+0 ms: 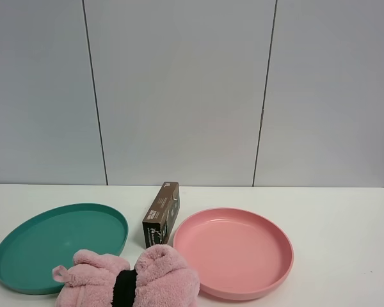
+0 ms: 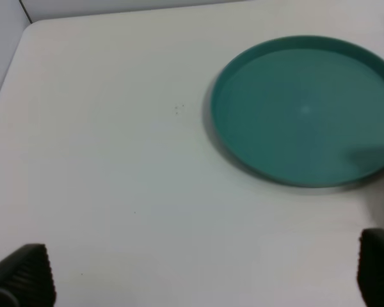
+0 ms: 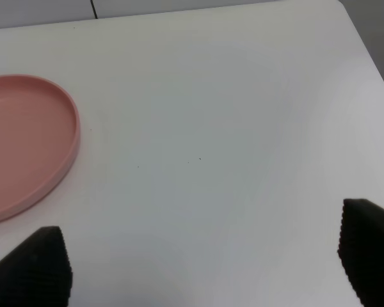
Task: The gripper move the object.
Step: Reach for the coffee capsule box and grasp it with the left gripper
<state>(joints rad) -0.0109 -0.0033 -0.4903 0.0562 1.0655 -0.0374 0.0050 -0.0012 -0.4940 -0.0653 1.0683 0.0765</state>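
Observation:
The dark brown box with white print lies on the white table between the green plate and the pink plate, its pictured end toward the front. Neither gripper shows in the exterior high view. In the left wrist view my left gripper is open over bare table, with the green plate ahead of it. In the right wrist view my right gripper is open over bare table, with the pink plate off to one side. The box is out of both wrist views.
A fluffy pink plush with a black band lies at the table's front, overlapping the green plate's edge and just in front of the box. A grey panelled wall stands behind the table.

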